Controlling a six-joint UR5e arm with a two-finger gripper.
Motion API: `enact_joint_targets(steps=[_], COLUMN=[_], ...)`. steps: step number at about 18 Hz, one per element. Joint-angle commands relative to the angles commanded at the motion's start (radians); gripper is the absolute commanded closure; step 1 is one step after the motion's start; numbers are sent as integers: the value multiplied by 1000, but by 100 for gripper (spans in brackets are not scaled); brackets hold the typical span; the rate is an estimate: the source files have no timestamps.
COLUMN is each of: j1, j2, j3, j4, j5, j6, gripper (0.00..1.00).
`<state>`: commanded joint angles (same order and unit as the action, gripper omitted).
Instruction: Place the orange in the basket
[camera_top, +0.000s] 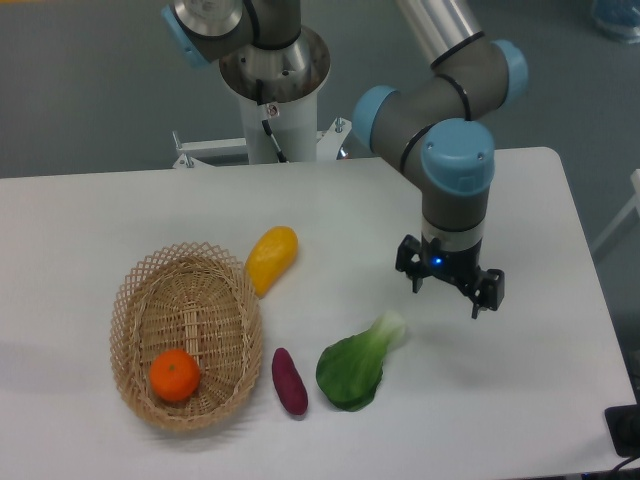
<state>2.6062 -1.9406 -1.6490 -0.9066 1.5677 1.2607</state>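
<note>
The orange (175, 376) lay inside the basket (150, 275), toward its near end, while the gripper (450, 288), fingers spread and empty, hung well apart on the far side of the bok choy (352, 368) from the basket.

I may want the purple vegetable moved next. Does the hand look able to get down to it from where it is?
Probably yes. The purple vegetable lies uncovered on the table between the basket and the green leafy vegetable, with nothing over it. The hand is off to its right, empty.

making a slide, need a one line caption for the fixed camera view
Orange rests inside the basket while the empty, open end effector hangs above the table.
</note>
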Motion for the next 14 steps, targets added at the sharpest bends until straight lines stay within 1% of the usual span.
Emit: enact_joint_targets(steps=[4,14], j1=[-5,-5], j2=[3,3], j3=[-23,-37], j4=[8,15], j5=[0,8], j6=[9,8], gripper=[0,0])
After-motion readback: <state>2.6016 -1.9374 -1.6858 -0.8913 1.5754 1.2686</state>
